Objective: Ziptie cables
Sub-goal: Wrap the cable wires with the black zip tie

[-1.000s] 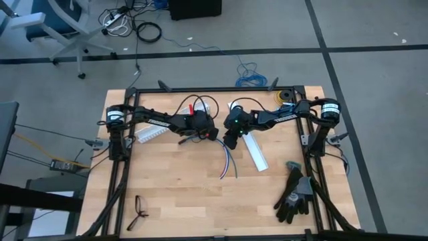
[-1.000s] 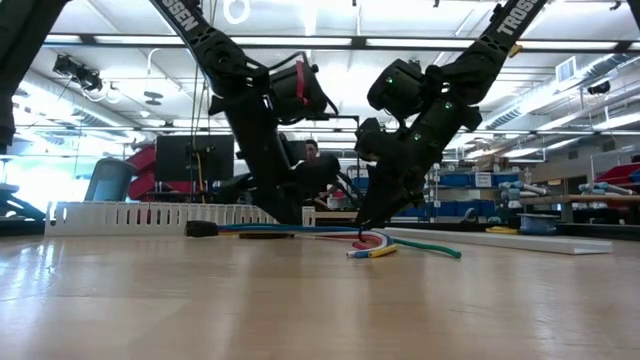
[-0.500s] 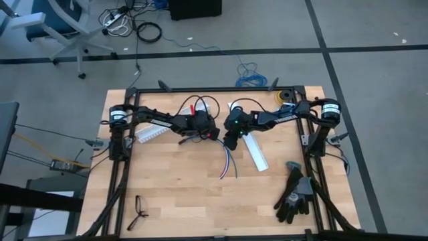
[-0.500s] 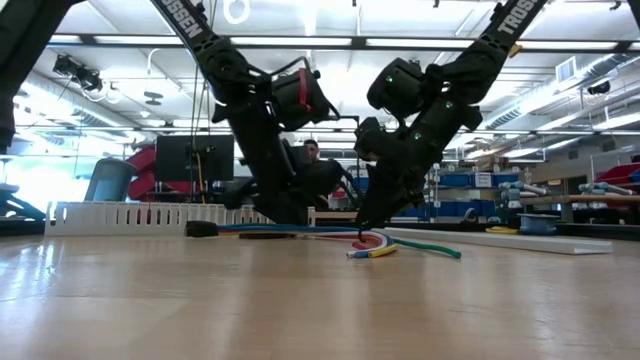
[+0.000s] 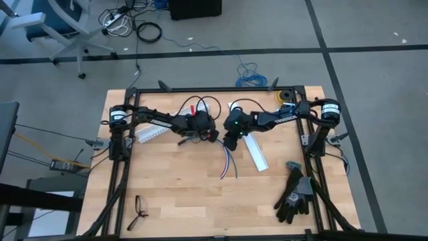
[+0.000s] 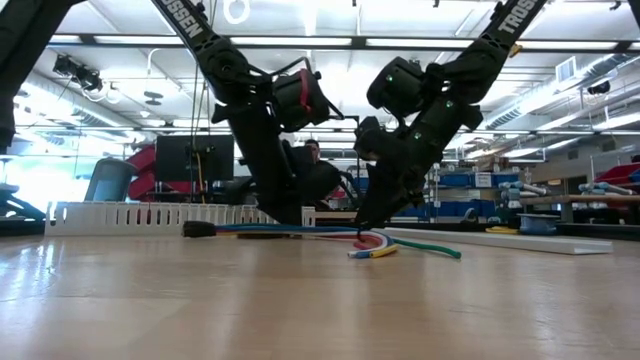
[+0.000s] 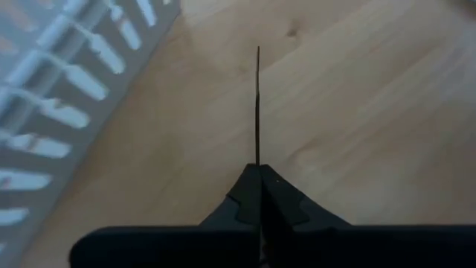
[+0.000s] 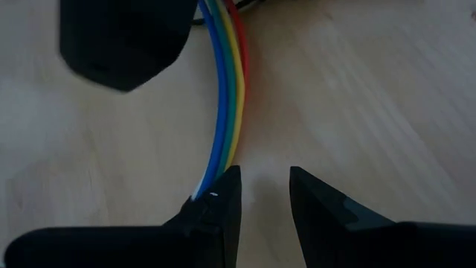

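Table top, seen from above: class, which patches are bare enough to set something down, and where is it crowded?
Bare wood lies between the eyeglasses and the black gloves, below the cables, and along the left edge under the slotted channel. The far middle is crowded: left gripper pinching a black strip, right gripper at the cables.

Both arms crowd the upper middle of the table [image 5: 167, 194] in the high view. The left gripper [image 5: 182, 139] and the right gripper [image 5: 229, 142] sit near each other, with little room between them. The cables [image 5: 227, 163] trail down from that spot, and a flat white strip lies just to their right. A white slotted channel [image 5: 151, 132] blocks the upper left. Black gloves [image 5: 294, 193] fill the lower right corner; glasses [image 5: 139, 211] sit lower left. The lower middle boards lie open.
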Action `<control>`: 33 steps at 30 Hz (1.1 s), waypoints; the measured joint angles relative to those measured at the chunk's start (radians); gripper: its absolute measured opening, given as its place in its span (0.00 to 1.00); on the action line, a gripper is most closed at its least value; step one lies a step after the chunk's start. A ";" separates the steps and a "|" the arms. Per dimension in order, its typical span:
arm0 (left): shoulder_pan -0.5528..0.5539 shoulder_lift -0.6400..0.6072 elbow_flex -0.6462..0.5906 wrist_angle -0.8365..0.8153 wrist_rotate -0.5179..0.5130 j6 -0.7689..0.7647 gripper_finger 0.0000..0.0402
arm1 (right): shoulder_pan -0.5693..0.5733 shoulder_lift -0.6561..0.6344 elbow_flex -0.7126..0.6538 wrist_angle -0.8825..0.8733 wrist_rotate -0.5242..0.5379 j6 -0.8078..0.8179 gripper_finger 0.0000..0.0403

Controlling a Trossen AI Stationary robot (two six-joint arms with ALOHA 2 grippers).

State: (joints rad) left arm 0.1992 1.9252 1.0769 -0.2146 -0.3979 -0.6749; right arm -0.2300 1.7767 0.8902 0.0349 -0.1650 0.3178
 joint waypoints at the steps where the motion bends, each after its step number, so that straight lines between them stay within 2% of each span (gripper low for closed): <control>1: -0.004 -0.011 -0.002 -0.016 -0.012 0.014 0.01 | 0.004 0.000 0.000 0.001 0.000 -0.005 0.25; 22: -0.073 -0.283 -0.004 -0.181 -0.271 0.151 0.00 | 0.047 0.000 0.000 0.108 -0.048 -0.068 0.25; 28: -0.113 -0.356 -0.009 -0.258 -0.274 0.192 0.00 | 0.047 0.000 0.000 0.145 -0.104 -0.091 0.25; 33: -0.169 -0.420 -0.128 -0.117 -0.177 0.226 0.00 | 0.047 0.001 0.012 0.176 -0.155 -0.115 0.25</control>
State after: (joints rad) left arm 0.0299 1.5050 0.9492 -0.3317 -0.5748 -0.4491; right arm -0.1825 1.7775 0.9020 0.2112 -0.3200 0.2032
